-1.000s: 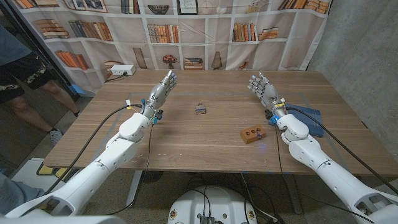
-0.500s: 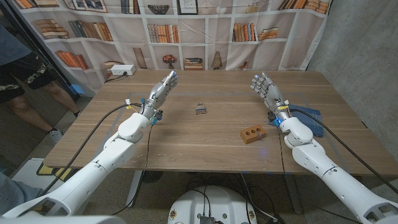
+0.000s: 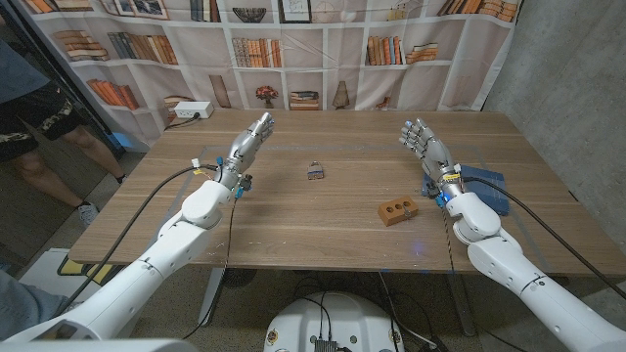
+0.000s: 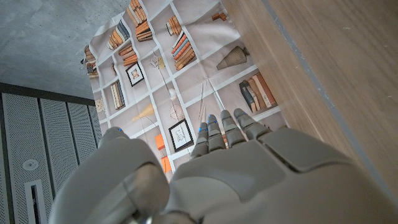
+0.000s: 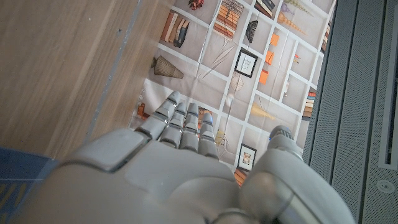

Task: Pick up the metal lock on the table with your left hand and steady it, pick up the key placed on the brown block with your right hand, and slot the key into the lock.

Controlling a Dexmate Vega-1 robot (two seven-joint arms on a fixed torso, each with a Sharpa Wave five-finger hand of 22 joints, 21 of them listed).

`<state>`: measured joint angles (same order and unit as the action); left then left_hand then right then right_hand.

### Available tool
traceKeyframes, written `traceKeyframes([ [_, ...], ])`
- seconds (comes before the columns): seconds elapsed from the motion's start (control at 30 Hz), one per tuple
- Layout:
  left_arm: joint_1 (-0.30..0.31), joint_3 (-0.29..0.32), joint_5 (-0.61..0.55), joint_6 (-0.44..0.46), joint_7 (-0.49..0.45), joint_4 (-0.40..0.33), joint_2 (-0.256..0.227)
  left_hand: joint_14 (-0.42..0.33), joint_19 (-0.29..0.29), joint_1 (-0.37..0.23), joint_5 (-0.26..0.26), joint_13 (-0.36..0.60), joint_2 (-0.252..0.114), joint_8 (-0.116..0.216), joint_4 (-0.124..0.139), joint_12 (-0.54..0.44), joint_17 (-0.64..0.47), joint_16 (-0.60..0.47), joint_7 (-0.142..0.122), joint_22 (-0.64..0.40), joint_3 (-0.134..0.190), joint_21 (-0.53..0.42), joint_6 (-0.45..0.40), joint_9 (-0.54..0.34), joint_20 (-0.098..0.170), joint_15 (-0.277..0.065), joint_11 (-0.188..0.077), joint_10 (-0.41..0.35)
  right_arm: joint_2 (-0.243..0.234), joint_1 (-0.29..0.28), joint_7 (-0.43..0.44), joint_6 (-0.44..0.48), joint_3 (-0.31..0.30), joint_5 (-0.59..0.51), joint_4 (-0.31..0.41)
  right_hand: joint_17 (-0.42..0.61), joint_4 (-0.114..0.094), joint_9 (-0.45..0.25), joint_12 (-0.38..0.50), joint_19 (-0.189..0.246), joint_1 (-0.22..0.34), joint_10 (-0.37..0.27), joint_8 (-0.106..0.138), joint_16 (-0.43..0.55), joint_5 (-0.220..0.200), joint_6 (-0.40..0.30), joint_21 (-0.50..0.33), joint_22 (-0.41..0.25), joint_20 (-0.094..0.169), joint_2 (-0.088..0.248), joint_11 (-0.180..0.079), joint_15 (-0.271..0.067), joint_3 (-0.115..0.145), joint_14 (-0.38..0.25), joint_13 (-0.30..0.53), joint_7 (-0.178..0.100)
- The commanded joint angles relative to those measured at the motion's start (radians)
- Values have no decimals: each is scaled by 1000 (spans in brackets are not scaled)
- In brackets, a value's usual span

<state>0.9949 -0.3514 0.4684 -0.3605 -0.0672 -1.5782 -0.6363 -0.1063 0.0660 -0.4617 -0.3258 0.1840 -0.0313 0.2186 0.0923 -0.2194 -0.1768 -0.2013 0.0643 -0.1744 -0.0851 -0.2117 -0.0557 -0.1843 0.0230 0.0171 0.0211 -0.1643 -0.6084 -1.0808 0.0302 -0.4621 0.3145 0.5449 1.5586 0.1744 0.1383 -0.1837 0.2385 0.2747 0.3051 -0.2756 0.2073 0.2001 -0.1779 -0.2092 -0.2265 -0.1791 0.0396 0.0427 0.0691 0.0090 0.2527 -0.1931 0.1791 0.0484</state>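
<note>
my left robot hand (image 3: 252, 137) and right robot hand (image 3: 424, 144) hold nothing, fingers apart; lock (image 3: 314, 171) between them, key on block (image 3: 395, 210) probably, too small.

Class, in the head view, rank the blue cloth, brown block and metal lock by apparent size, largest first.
1. blue cloth, partly hidden by the right arm
2. brown block
3. metal lock, farther from the camera, yet clearly smallest

You've got a wooden table (image 3: 293, 220) mid-frame, a bookshelf-print backdrop (image 3: 323, 49) across the top, a white power strip (image 3: 189, 112) at the table's upper-left corner, a blue cloth (image 3: 486, 183) at right, a person (image 3: 34, 108) far left.
</note>
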Motion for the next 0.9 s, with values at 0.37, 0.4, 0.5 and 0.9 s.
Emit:
traceKeyframes([
  [0.37, 15, 9, -21, 63, -53, -49, -15, -14, 9, -8, -1, 1, -13, 2, -5, -5, -4, -2, 1, -5, 0, 0, -14, -1, -9, -2, -3, -9, -49, -100, -52, -29, -27, 46, 80, 3, 6, -6, 8, 32, 18, -25, 8, 2, -6, -24, -11, -4, 33, -3, 0, -8, 5, -34, 4, -12],
  [0.4, 16, 11, -21, 63, -56, -51, -15, -14, 8, -9, 0, 1, -13, 2, -5, -5, -4, -2, 0, -5, 0, 1, -14, -1, -10, -2, -3, -9, -48, -100, -61, -38, -27, 48, 75, 3, 6, -6, 9, 36, 21, -28, 10, 2, -6, -29, -12, -4, 33, -3, -2, -11, 5, -38, 4, -12],
  [0.5, 21, 17, -20, 67, -64, -60, -18, -15, 9, -10, 0, 1, -15, 1, -5, -4, -4, -1, 0, -5, 0, 1, -14, -1, -9, -2, -4, -11, -54, -111, -66, -47, -31, 47, 80, 2, 9, -6, 11, 43, 28, -40, 12, 3, -6, -40, -12, -4, 34, -2, -6, -15, 7, -47, 4, -13],
  [0.9, -15, 7, 29, 94, -19, -30, -7, -30, 21, -17, 3, 1, -23, 1, -6, -4, -4, -3, -1, -5, 1, -2, -26, -1, -10, -9, -3, -23, -81, -193, -27, -98, -68, -15, 122, 2, 15, -7, 13, 63, 46, -59, 15, 2, -7, -62, -14, -4, 30, -4, -14, -21, 10, -65, 4, -19],
])
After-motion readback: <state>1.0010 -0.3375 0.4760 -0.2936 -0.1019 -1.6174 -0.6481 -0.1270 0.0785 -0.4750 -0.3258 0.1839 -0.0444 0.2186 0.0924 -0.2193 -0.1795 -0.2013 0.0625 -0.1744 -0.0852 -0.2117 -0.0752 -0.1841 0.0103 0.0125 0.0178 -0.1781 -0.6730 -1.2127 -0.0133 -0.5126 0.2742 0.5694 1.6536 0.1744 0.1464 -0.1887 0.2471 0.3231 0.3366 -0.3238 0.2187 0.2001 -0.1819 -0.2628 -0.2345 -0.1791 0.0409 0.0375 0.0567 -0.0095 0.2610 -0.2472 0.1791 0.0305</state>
